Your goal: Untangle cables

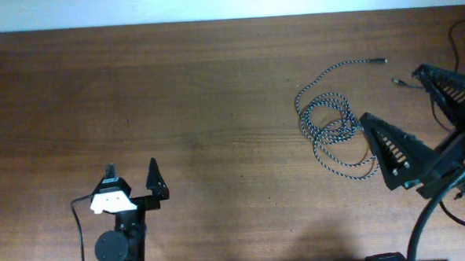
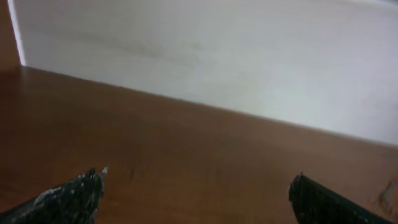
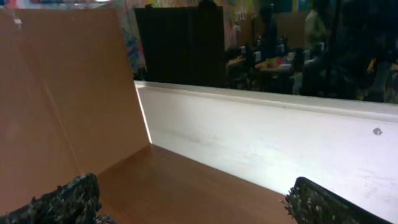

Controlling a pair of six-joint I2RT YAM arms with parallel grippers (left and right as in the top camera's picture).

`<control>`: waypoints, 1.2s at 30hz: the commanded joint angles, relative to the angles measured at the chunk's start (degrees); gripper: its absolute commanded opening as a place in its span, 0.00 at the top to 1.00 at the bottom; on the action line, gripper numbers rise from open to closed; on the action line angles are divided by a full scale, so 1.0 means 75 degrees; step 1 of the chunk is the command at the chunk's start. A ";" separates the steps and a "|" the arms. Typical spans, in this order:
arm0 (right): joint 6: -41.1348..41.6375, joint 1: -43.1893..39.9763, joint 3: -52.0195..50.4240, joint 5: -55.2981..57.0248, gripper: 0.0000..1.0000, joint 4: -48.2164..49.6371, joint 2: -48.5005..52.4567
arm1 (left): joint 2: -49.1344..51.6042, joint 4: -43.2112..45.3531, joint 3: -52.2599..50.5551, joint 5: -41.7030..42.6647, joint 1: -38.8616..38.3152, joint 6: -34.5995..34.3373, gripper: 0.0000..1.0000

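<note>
The left fingers point(image 1: 154, 179) are seen near the front edge of the wooden surface point(image 1: 216, 107), left of centre, spread wide with nothing between them; in the left wrist view both tips point(image 2: 68, 199) are shown apart over bare wood, facing the white back wall point(image 2: 249, 56). The right fingers point(image 1: 391, 151) are found at the far right, likewise released and gripping nothing; in the right wrist view they point(image 3: 62, 199) are raised towards the wall, with no cable seen between them. The braided cable point(image 1: 335, 130) is laid in loose overlapping loops on the right half of the surface, just beside the nearer right finger; one tail is run up and rightward to a small plug. The black cable point(image 1: 399, 82) is shown by a small plug end just below that tail and a length of cord near the top right corner; the rest is hidden under the right fingers, so it cannot be told whether the two are crossed.
</note>
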 commanded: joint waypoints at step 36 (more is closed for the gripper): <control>-0.0137 -0.1081 -0.4080 0.0912 0.01 0.5380 -0.6671 | 0.0012 -0.0592 -0.0020 -0.0172 -0.0050 0.0545 0.01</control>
